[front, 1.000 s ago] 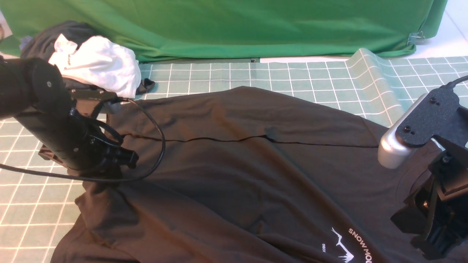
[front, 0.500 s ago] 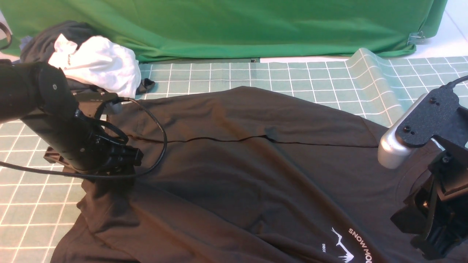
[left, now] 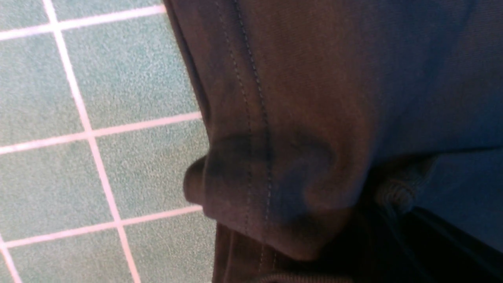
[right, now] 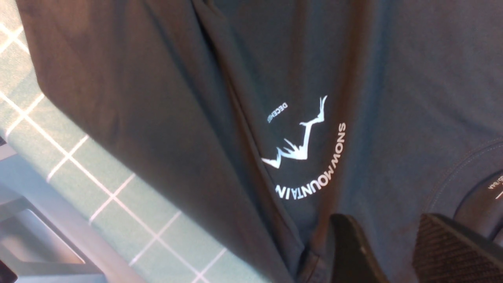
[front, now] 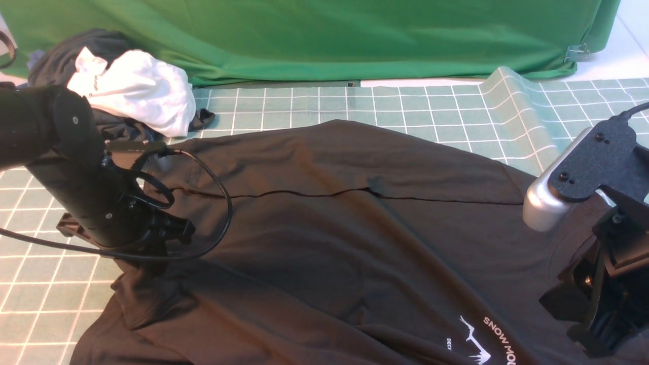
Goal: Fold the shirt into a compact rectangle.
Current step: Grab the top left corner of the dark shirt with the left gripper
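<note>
Noting black shirt (front: pixel 329 228) spread over green grid mat (front: pixel 304 106), centre to near right, chest print at near edge. Left gripper (front: pixel 152 246) down on shirt's left hem, cloth bunched beneath; jaws now shut. Right gripper (right: pixel 385 220) at near right by collar, jaws apart above fabric. White garment (front: pixel 137 86) heaped far left.
</note>
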{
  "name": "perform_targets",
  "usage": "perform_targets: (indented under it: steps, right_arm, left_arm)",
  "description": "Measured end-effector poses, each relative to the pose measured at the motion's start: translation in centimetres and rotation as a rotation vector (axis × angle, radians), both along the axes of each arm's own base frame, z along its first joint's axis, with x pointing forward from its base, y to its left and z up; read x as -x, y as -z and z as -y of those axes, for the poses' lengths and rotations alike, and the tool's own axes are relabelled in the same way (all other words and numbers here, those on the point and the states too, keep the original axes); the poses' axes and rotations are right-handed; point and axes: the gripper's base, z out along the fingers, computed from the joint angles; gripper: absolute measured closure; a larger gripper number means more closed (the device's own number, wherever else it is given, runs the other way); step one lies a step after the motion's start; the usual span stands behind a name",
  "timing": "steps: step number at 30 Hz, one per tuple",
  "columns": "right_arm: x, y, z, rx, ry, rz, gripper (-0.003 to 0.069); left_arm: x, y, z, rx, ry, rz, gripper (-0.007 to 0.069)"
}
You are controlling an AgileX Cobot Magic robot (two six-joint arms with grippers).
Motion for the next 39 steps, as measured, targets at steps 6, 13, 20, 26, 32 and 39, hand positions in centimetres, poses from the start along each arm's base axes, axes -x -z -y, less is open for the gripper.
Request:
perform_targets:
  steps: [6,13,20,26,32,39]
  right_arm:
    - [0.0,0.0,0.0,0.0,0.0,0.0,0.0414]
    - [0.0,0.0,0.0,0.0,0.0,0.0,0.0414]
    - [-0.1,-0.1,-0.1,-0.009,0.001,0.012,0.0414]
    - [-0.2,-0.1,-0.1,-0.016,0.003,0.021,0.0414]
    - [-0.2,-0.1,-0.1,-0.018,0.007,0.02,0.0413]
    - [-0.2,-0.1,-0.1,-0.019,0.007,0.022,0.0413]
  left_arm:
    - [0.1,0.0,0.0,0.0,0.004,-0.012,0.0393]
    - [0.6,-0.4,0.4,0.044,0.029,-0.039,0.0205]
    - [1.0,-2.3,0.4,0.046,0.04,0.039,0.0305]
    - [0.9,-2.2,0.4,0.045,0.042,0.041,0.0437]
    - [0.4,-0.5,0.4,0.042,0.047,-0.011,0.0477]
    - [-0.1,-1.3,0.6,0.042,0.057,0.002,0.0593]
